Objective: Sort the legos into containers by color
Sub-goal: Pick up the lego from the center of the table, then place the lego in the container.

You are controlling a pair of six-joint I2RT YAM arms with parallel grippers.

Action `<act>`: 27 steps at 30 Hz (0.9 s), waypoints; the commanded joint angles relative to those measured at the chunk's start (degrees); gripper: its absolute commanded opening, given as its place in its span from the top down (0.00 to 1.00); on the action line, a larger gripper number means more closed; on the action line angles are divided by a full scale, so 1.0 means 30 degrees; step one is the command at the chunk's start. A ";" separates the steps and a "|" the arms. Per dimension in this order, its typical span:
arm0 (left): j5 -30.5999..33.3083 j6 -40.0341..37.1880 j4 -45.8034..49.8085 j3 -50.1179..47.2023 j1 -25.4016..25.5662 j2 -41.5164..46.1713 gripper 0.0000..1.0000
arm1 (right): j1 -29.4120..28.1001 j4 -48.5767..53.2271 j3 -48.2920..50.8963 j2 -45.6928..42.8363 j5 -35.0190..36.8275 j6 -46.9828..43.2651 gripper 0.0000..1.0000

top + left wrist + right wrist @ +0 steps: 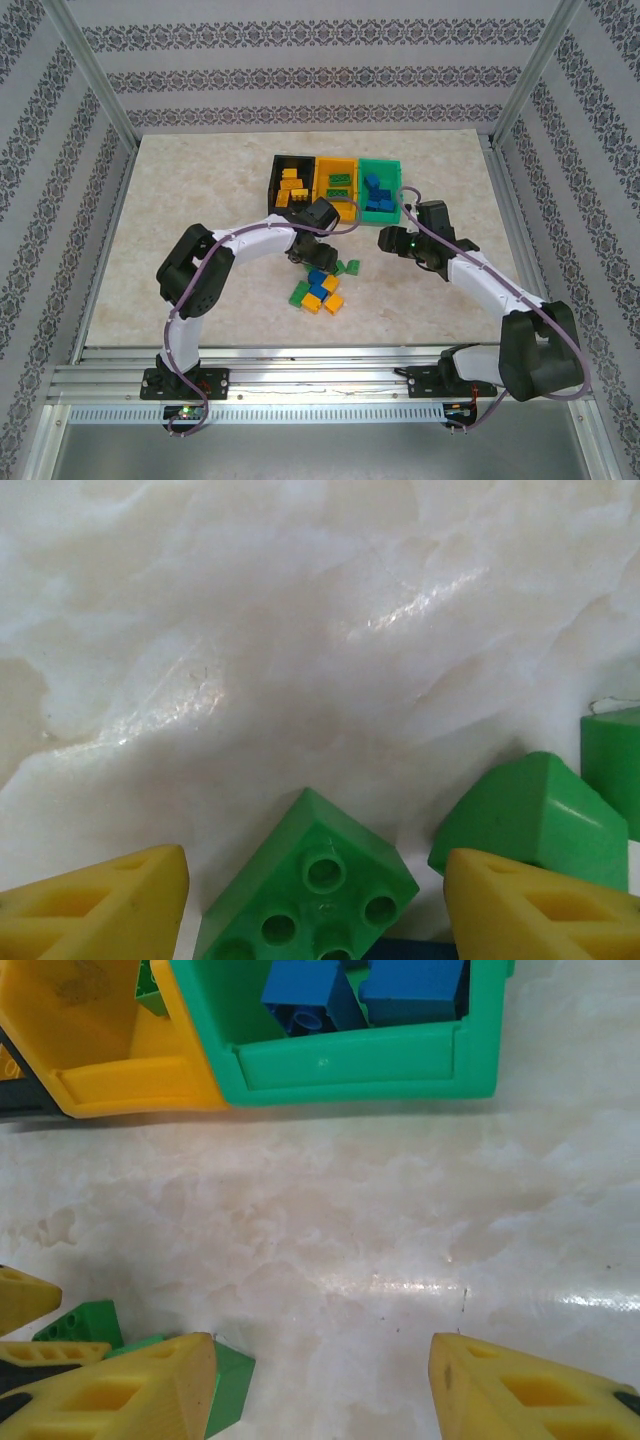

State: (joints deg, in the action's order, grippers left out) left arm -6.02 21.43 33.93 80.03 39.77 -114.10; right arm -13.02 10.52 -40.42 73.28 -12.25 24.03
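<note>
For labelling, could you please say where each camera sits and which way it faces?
Top external: above and behind both arms, looking down on them, the marbled table and three joined plastic bins.
Left wrist: low, facing a green studded plastic brick; yellow fingertips.
Right wrist: facing the green bin; yellow fingertips.
Shared: top and right wrist see that bin.

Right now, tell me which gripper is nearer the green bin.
Right. The right gripper hangs just in front of the green bin; the left gripper is over the loose legos, farther off to the left.
</note>
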 commanded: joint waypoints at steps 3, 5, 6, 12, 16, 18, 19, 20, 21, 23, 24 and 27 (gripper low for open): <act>-0.0529 0.0020 0.1158 -0.0460 -0.0131 -0.0112 0.41 | -0.0196 0.0045 0.0350 -0.0259 0.0350 -0.0035 0.41; -0.0394 0.0027 0.1191 -0.0724 -0.0131 -0.0084 0.43 | -0.0227 -0.0021 0.0272 -0.0168 0.0255 -0.0008 0.41; -0.0164 0.0067 0.1264 -0.0798 -0.0131 -0.0056 0.43 | -0.0231 -0.0015 0.0211 -0.0145 0.0218 0.0017 0.41; 0.0378 0.0086 0.0922 -0.1197 -0.0247 0.0616 0.53 | -0.0241 -0.0088 -0.0045 0.0080 0.0166 -0.0043 0.40; 0.0331 -0.0235 0.0906 -0.0379 -0.0438 0.0792 0.68 | -0.0353 -0.0125 -0.0090 0.0214 0.0070 -0.0049 0.40; 0.0177 -0.0440 0.0842 0.0312 -0.0576 0.0749 0.73 | -0.0437 -0.0092 -0.0018 0.0154 0.0085 -0.0027 0.40; 0.0027 -0.0543 0.0840 0.0729 -0.0677 0.0725 0.76 | -0.0456 -0.0097 0.0025 0.0105 0.0099 -0.0001 0.40; -0.0204 -0.0650 0.0918 0.1202 -0.0810 0.0611 0.76 | -0.0453 -0.0062 0.0106 0.0046 0.0083 0.0017 0.40; -0.0372 -0.0733 0.0984 0.1746 -0.0932 0.0453 0.76 | -0.0470 -0.0023 0.0184 -0.0016 0.0072 0.0031 0.40; -0.0554 -0.0907 0.1254 0.2896 -0.1166 0.0109 0.76 | -0.0500 -0.0039 0.0390 -0.0159 0.0011 0.0101 0.40; -0.0621 -0.1046 0.1461 0.3706 -0.1271 -0.0138 0.76 | -0.0562 -0.0029 0.0513 -0.0246 -0.0018 0.0155 0.40; -0.0603 -0.1407 0.2308 0.5996 -0.1649 -0.1108 0.76 | -0.0722 -0.0026 0.0856 -0.0500 -0.0020 0.0273 0.40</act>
State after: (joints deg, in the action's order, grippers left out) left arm -7.31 19.44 37.01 92.90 36.16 -114.96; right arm -14.41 10.41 -39.38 73.17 -12.27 24.08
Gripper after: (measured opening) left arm 0.301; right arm 0.601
